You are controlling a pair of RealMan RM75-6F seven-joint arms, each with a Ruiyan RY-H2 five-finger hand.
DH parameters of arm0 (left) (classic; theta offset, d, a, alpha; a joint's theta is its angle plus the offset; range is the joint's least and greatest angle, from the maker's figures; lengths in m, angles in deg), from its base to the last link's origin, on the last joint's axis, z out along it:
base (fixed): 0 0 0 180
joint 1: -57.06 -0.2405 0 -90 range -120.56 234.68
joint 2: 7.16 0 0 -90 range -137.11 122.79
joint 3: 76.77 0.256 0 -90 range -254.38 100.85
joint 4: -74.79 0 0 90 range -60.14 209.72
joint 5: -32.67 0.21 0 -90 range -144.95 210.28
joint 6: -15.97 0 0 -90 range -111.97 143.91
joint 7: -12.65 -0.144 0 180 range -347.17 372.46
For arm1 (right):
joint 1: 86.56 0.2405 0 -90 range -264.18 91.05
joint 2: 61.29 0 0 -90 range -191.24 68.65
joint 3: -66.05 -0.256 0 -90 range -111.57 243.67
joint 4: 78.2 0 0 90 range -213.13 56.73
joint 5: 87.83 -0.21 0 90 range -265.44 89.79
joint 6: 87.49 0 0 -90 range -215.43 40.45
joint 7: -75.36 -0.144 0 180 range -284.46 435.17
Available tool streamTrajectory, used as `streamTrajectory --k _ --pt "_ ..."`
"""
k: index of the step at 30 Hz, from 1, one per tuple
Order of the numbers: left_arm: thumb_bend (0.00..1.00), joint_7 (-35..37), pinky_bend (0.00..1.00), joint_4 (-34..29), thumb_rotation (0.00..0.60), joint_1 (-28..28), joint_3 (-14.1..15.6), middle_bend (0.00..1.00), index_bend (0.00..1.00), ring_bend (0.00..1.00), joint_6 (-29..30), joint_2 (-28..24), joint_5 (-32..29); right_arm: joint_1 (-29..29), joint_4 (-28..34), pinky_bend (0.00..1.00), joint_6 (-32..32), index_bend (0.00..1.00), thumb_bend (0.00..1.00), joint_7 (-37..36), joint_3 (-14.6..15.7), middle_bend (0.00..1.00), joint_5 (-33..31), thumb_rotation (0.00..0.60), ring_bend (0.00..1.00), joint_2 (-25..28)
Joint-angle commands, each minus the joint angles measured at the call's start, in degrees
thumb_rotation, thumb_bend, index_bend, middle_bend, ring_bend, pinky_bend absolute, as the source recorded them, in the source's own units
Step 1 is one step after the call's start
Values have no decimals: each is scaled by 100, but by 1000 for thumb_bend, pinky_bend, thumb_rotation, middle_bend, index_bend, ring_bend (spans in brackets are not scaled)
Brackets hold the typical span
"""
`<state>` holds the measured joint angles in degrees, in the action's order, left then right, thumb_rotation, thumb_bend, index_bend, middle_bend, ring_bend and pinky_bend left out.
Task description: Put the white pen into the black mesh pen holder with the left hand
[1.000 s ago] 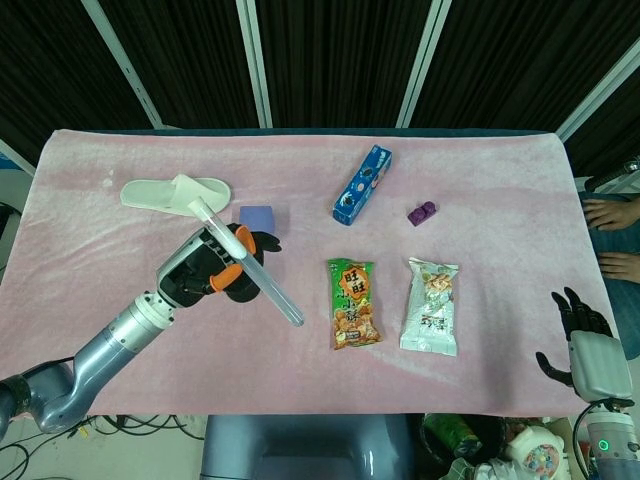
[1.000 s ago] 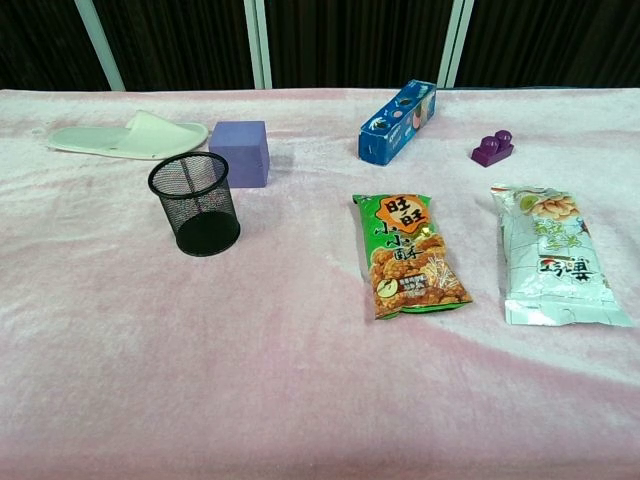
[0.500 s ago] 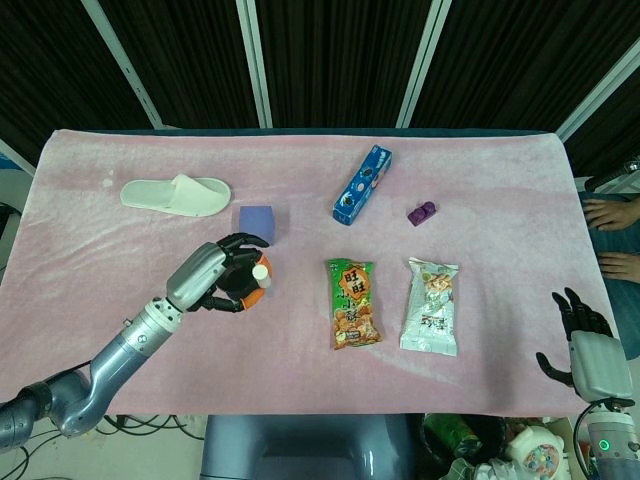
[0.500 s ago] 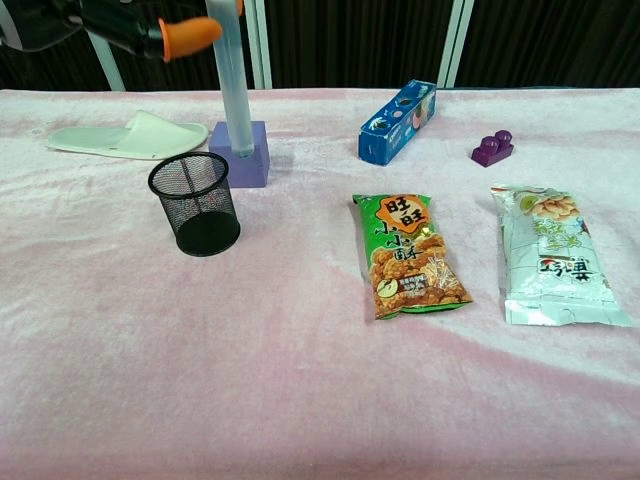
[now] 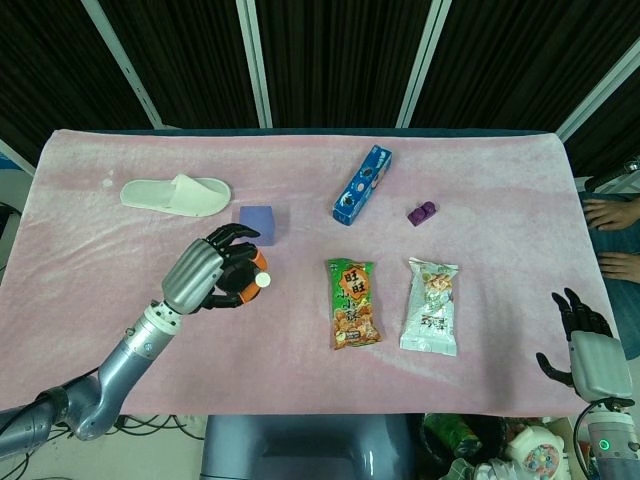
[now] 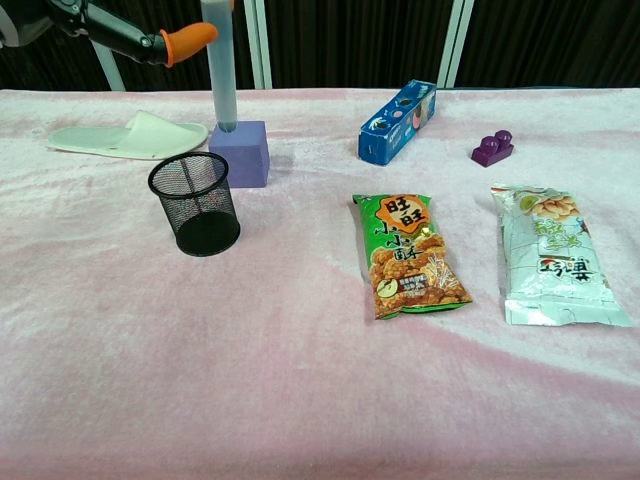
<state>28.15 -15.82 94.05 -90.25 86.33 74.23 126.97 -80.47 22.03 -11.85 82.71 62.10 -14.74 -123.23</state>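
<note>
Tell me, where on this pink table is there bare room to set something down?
The whole near strip of cloth in front of the holder and the snack bags is bare. So is the left edge below the slipper, and the middle between holder and green bag. It is crowded around the holder, purple block and left hand with the pen.

The black mesh pen holder [image 6: 194, 203] stands open-topped with bare cloth in front and left, crowded only behind by the purple block [image 6: 240, 152] and white slipper [image 6: 128, 135].
</note>
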Motion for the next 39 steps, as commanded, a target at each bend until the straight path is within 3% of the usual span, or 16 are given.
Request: streamTrajectory --k 1,12,27,39 --pt "439 78 213 177 600 -34 48 587 598 212 47 -25 -342 0 14 133 -2 0 190 14 -6 0 -27 600 104 -2" --pt "439 421 211 417 600 -96 219 585 598 212 -204 -97 -767 2 47 133 12 0 190 95 -14 0 -73 600 104 -10" --pt "440 1146 211 1489 600 157 364 583 596 212 -575 600 -897 8 30 133 7 0 190 62 -9 0 -47 600 104 -2" --pt "439 955 196 1909 600 187 460 575 590 212 -699 883 -1023 17 26 133 -24 0 190 35 -9 0 -63 600 104 8"
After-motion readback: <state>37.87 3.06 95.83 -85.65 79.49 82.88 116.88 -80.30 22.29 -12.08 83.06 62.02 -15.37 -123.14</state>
